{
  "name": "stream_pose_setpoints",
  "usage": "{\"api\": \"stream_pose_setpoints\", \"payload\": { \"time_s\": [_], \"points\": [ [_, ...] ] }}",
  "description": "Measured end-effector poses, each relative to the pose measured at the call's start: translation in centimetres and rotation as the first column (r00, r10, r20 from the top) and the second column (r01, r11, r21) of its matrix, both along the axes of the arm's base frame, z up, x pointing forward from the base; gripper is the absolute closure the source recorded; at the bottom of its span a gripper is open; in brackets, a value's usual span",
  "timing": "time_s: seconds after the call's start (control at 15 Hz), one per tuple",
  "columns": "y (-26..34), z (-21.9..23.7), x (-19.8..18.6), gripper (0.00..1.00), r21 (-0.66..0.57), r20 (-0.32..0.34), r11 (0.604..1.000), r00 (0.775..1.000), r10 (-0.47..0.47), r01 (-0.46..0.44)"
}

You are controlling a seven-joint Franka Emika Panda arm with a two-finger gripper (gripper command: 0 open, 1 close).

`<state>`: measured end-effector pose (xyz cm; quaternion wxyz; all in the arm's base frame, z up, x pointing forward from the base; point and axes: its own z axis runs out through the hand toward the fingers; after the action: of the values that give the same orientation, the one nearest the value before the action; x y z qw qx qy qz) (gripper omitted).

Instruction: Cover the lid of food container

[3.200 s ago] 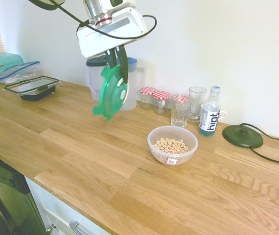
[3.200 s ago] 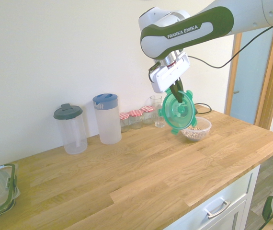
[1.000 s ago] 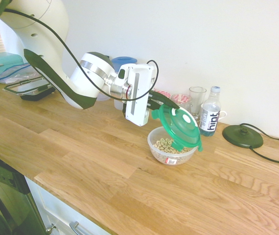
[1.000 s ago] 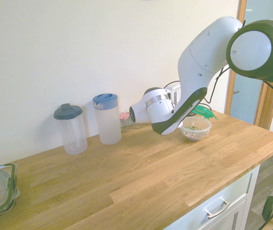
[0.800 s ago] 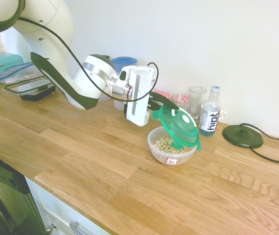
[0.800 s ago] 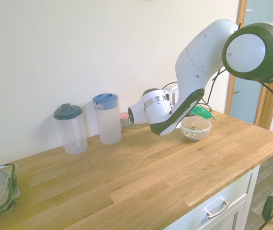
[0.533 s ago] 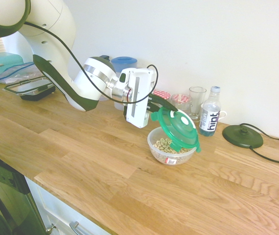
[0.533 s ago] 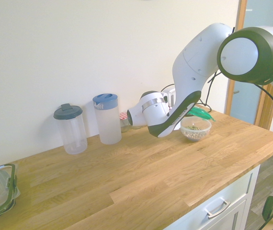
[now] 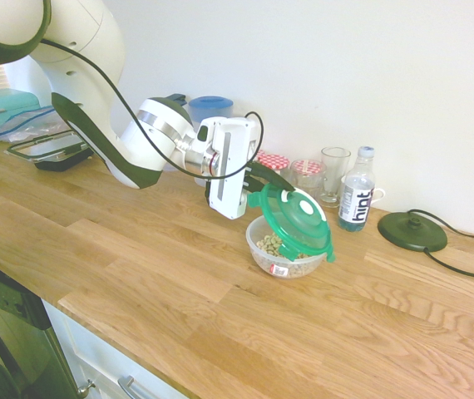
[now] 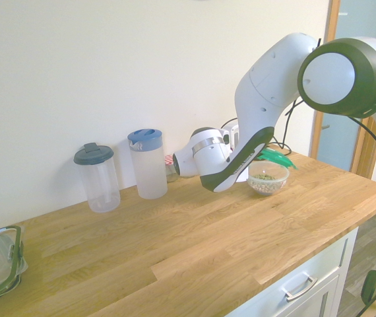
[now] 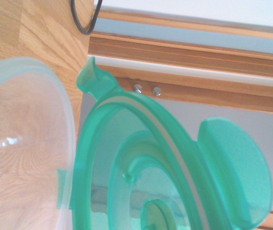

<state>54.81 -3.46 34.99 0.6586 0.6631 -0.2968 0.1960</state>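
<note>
The fingers (image 9: pixel 272 178) are closed on the near edge of the green lid (image 9: pixel 300 223), by one of its clip tabs, and the lid slants down away from them, its far side low over the food container (image 9: pixel 301 268). Compared with a moment ago, both the lid and the container sit a little nearer the robot in the first exterior view; the container has slid along the wooden surface (image 9: pixel 179 278), so the lid is probably catching its rim and dragging it. For the task, that means contact has likely begun without the lid being seated: it remains tilted and the cereal (image 9: pixel 269 244) shows through the uncovered side. The next move probably calls for levelling the lid and centring it over the rim before lowering; more sideways pull could shift the light container again or tip it. Behind stand the jars with red-checked lids (image 9: pixel 307 168), a drinking glass (image 9: pixel 335 172) and the labelled bottle (image 9: pixel 357 197), near enough to the lid's path that a wide swing might knock one. The dark round base (image 9: pixel 411 232) lies beyond the bottle, while the blue-lidded jug (image 10: pixel 148 173) and dark-lidded jug (image 10: pixel 101 187) stand well apart, out of the way.
</note>
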Motion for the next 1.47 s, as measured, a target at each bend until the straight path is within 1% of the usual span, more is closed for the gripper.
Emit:
{"api": "stream_pose_setpoints", "payload": {
  "time_s": [0.2, 0.47, 0.67, 0.8, 0.93, 1.07, 1.2, 1.33, 1.47],
  "points": [
    [0.7, -0.1, -0.1, 0.0, 0.001, -0.002, 1.0, 1.0, 0.005, -0.005],
    [3.1, -1.0, -0.4, 0.0, 0.055, -0.015, 0.998, 0.999, 0.041, -0.04],
    [4.1, -1.3, -0.6, 0.0, 0.092, -0.026, 0.995, 0.999, 0.047, -0.044],
    [4.6, -1.0, -0.9, 0.0, 0.153, -0.024, 0.988, 0.999, 0.034, -0.03],
    [5.3, 0.0, -1.5, 0.0, 0.258, -0.029, 0.966, 1.0, 0.002, 0.006],
    [6.0, 1.8, -2.2, 0.0, 0.382, -0.029, 0.923, 0.999, -0.033, 0.041],
    [6.4, 4.4, -3.2, 0.0, 0.5, -0.032, 0.862, 0.997, -0.072, 0.078],
    [6.2, 7.2, -4.1, 0.0, 0.608, -0.029, 0.787, 0.994, -0.104, 0.101],
    [6.4, 10.0, -5.8, 0.0, 0.712, -0.037, 0.694, 0.992, -0.117, 0.109]
  ]
}}
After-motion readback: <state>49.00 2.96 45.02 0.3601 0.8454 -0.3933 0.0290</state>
